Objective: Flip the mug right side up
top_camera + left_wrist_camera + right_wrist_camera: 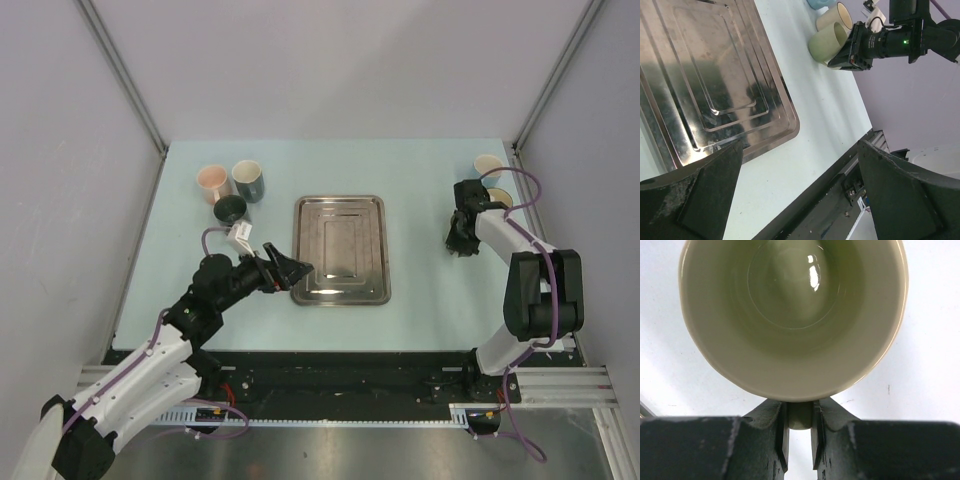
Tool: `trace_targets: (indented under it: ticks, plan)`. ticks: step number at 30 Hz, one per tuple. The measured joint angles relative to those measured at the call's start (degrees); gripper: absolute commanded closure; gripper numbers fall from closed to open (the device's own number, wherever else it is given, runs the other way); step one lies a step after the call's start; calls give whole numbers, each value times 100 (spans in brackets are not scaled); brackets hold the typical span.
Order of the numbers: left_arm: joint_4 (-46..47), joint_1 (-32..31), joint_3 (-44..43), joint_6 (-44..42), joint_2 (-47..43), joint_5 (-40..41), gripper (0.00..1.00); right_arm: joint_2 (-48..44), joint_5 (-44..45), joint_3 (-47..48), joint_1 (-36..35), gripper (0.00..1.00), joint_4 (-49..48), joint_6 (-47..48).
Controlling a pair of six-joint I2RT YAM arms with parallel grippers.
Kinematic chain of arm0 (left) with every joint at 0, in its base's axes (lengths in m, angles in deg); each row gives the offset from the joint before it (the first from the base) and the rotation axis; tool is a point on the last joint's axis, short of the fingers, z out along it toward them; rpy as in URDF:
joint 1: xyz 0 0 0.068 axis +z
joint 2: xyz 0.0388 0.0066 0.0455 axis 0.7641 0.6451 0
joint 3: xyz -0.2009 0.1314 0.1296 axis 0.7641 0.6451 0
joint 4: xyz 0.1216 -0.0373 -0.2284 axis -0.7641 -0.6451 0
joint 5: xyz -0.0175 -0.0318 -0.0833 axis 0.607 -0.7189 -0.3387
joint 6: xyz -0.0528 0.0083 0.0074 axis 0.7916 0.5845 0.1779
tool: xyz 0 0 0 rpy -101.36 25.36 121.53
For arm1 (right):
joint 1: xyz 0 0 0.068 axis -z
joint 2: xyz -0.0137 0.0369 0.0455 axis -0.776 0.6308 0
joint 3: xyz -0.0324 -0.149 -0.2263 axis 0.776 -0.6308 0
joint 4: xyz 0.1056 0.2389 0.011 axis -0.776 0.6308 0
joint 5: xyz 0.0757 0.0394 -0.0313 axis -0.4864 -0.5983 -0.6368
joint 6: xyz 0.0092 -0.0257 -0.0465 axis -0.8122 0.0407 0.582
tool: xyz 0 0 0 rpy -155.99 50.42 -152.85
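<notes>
A steel tray (339, 250) lies flat in the middle of the counter (420, 300), empty, its long sides running toward the far edge. Near the far-left corner 3 cups cluster: 1 pink cup (212, 181), 1 grey cup (248, 181) beside it, 1 black cup (230, 210) just nearer. 1 cream cup (488, 165) stands at the far-right corner.

A flat silver metal tray (340, 199) lies in the middle of the pale blue table (430, 290). Behind it on the left stand a pink ceramic mug (213, 181), a dark grey-blue mug (248, 180) and a black cup (230, 209). A cream ceramic mug (499, 197) sits far right, with a light blue mug (488, 166) just behind it.
</notes>
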Motion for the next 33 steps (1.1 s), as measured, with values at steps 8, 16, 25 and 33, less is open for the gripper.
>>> trace_targets:
  ticks: [8, 16, 25, 33]
  plan:
    - [-35, 0, 0, -22, -7, 0, 0, 2, -76, 2, 57, 51, -105, -79]
    - [-42, 0, 0, -24, -2, 0, 0, -103, -125, 2, 2, 45, -109, -157]
    - [-374, 0, -7, -203, 11, 203, 0, -1628, 31, 564, -1405, 33, 380, -348]
    - [-1593, -92, -916, -743, 710, 1246, 0, -3401, 1543, 743, -4216, 30, 350, -452]
